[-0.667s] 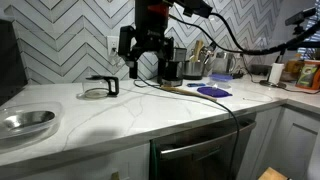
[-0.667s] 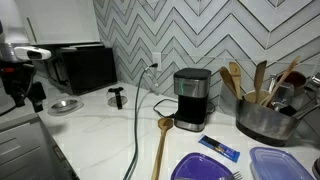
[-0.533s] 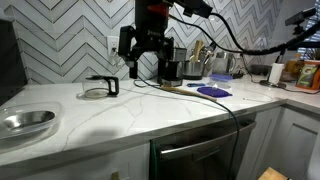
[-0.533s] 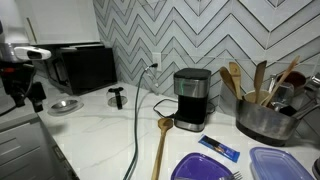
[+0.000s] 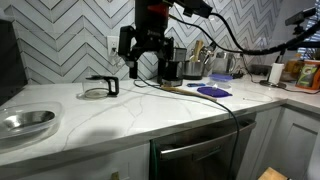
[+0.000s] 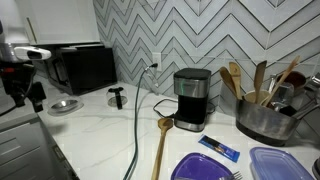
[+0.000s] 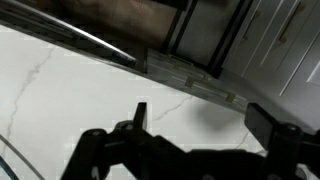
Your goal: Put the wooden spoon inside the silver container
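Observation:
The wooden spoon (image 6: 160,146) lies flat on the white counter in front of the dark coffee maker (image 6: 190,98), bowl end toward it. It shows as a thin tan line in an exterior view (image 5: 171,87). The silver container (image 6: 262,121) stands past the coffee maker and holds several wooden utensils; it also shows in an exterior view (image 5: 193,69). My gripper (image 5: 143,68) hangs open and empty above the counter, well away from the spoon (image 6: 27,98). In the wrist view the open jaws (image 7: 205,130) frame bare counter near its front edge.
A shallow metal bowl (image 5: 25,122) sits near the counter's end. A small blue packet (image 6: 117,97) and a black cable (image 6: 138,125) lie on the counter. A purple plate (image 6: 205,168) and a lidded tub (image 6: 282,164) sit near the spoon's handle. A microwave (image 6: 80,68) stands at the wall.

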